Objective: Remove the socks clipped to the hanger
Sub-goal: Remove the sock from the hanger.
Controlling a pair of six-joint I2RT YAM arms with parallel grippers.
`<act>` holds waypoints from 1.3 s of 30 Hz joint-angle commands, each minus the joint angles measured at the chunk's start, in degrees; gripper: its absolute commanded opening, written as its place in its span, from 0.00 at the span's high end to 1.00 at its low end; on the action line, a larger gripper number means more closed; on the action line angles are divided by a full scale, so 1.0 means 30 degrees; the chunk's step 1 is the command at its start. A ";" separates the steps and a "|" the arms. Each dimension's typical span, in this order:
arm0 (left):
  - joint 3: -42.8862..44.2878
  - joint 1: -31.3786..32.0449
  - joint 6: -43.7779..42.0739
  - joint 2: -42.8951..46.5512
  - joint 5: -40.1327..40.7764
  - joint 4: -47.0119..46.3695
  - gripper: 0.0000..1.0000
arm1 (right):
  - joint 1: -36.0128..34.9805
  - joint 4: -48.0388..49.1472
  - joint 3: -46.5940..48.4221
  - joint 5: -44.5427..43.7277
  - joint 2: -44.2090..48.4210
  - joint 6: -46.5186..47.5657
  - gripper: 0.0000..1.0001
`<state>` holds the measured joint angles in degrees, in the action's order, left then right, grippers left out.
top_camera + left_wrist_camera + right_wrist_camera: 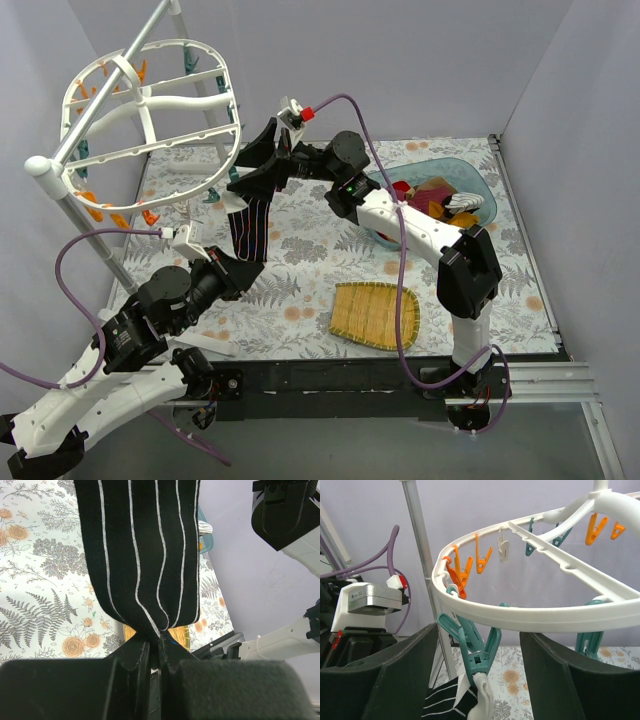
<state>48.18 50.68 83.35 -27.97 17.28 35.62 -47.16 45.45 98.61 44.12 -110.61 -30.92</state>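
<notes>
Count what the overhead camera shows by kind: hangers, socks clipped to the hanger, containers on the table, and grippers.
hanger: 1
black striped sock, clipped: 1
Containers: 2, woven tray and blue tub
Grippers: 2, left gripper and right gripper
Total: 6

A black sock (250, 230) with thin white stripes hangs clipped by its top under the tilted white oval hanger (185, 103).

a: surface?
b: table (300, 235), covered by a floral fern-print cloth.
a: what's lying on it?
b: yellow woven tray (375, 316) near, right of centre. teal basin (478, 178) far right, socks (436, 196) piled inside. tray and basin apart.
</notes>
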 commanded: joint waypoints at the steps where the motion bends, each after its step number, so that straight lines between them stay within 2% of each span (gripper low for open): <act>1: 0.0228 -0.0105 -0.0245 -0.0112 -0.0076 0.0198 1.00 | -0.0013 0.1315 0.1173 0.0352 -0.0337 -0.0651 0.27; 7: 0.0199 -0.0134 -0.0245 -0.0053 -0.0076 0.0198 1.00 | 0.0015 0.1490 0.1350 0.0527 -0.0514 -0.0914 0.35; 9: 0.0228 -0.0134 -0.0245 -0.0082 -0.0076 0.0169 1.00 | 0.0015 0.1578 0.1379 0.0558 -0.0543 -0.1002 0.45; 13: 0.0198 -0.0105 -0.0216 -0.0082 -0.0076 0.0169 1.00 | -0.0013 0.1753 0.1349 0.0704 -0.0602 -0.1149 0.57; 14: 0.0199 -0.0105 -0.0215 -0.0111 -0.0076 0.0140 1.00 | -0.0014 0.1754 0.1321 0.0733 -0.0602 -0.1179 0.65; 16: 0.0140 -0.0105 -0.0245 -0.0083 -0.0105 0.0111 1.00 | -0.0014 0.1812 0.1233 0.0733 -0.0602 -0.1208 0.74; 17: 0.0140 -0.0105 -0.0216 -0.0111 -0.0105 0.0110 1.00 | -0.0043 0.1841 0.1203 0.0733 -0.0602 -0.1208 0.84; 20: 0.0140 -0.0105 -0.0216 -0.0112 -0.0076 0.0110 1.00 | -0.0043 0.1842 0.1145 0.0675 -0.0543 -0.1208 0.99; 30: 0.0081 -0.0105 -0.0215 -0.0082 -0.0134 0.0081 1.00 | -0.0014 0.1842 0.0881 0.0616 -0.0338 -0.1149 0.99; 31: 0.0081 -0.0105 -0.0215 -0.0111 -0.0105 0.0081 1.00 | -0.0014 0.1842 0.0823 0.0645 -0.0309 -0.1150 0.92; 32: 0.0081 -0.0105 -0.0215 -0.0112 -0.0134 0.0052 1.00 | -0.0014 0.1813 0.0764 0.0616 -0.0280 -0.1121 0.72; 34: 0.0081 -0.0105 -0.0215 -0.0112 -0.0134 0.0023 1.00 | -0.0014 0.1609 0.0443 0.0471 -0.0017 -0.1033 0.50; 36: 0.0023 -0.0105 -0.0186 -0.0141 -0.0163 -0.0036 1.00 | -0.0014 0.1432 -0.0140 0.0237 0.0391 -0.0740 0.24; 38: 0.0052 -0.0134 -0.0186 -0.0170 -0.0193 -0.0123 1.00 | -0.0014 0.1198 -0.0727 0.0060 0.0802 -0.0274 0.15; 39: 0.0023 -0.0105 -0.0215 -0.0199 -0.0222 -0.0153 1.00 | -0.0014 0.1226 -0.1137 -0.0172 0.1327 -0.0068 0.15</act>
<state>48.18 50.68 83.37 -28.01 17.26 35.59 -47.16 48.05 98.02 45.06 -112.01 -33.63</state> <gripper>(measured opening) 0.036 0.831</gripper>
